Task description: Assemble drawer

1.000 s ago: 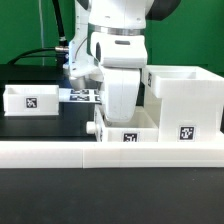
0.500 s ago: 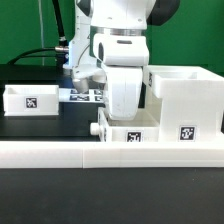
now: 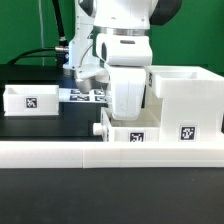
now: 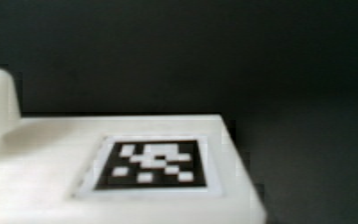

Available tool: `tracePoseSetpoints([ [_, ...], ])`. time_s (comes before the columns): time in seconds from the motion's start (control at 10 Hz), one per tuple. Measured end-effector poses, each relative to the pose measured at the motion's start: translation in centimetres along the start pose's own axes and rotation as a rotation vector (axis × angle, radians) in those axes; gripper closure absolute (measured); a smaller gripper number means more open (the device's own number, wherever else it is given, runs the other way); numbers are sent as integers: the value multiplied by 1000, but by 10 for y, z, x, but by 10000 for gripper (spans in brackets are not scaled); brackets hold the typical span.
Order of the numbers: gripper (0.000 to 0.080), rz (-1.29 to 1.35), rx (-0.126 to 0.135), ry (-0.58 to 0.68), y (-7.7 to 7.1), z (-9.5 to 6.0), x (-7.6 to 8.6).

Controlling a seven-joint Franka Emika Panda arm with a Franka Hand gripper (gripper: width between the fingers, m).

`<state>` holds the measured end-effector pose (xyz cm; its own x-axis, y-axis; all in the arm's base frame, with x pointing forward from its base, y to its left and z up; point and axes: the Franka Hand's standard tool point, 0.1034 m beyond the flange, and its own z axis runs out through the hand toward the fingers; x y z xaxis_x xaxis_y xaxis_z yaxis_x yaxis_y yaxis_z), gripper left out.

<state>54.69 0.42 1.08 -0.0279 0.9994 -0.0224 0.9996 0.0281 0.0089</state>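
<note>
The middle tray (image 3: 130,136) is set against the rail (image 3: 50,152), beside the housing (image 3: 186,100). The second tray (image 3: 30,98) lies well apart, at the exterior view's left. The gripper (image 3: 130,108) is held at the middle tray with its fingertips hidden, so its opening cannot be told. The plastic is judged light, stiff and slick; a thin wall should be pinched.

The exterior camera sits low, near counter (image 3: 40,128) height, close in, facing my arm (image 3: 125,55) head-on. My wrist camera looks down, very near, onto a tray (image 4: 51,150) and its marker (image 4: 153,163); both views share tray and counter.
</note>
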Motion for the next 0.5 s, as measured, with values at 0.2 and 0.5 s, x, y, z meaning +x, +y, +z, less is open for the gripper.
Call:
tracePoseSetpoints([
  [0.2, 758, 40, 2, 0, 1, 0, 7],
  [0.5, 758, 68, 13, -2, 0, 1, 9],
])
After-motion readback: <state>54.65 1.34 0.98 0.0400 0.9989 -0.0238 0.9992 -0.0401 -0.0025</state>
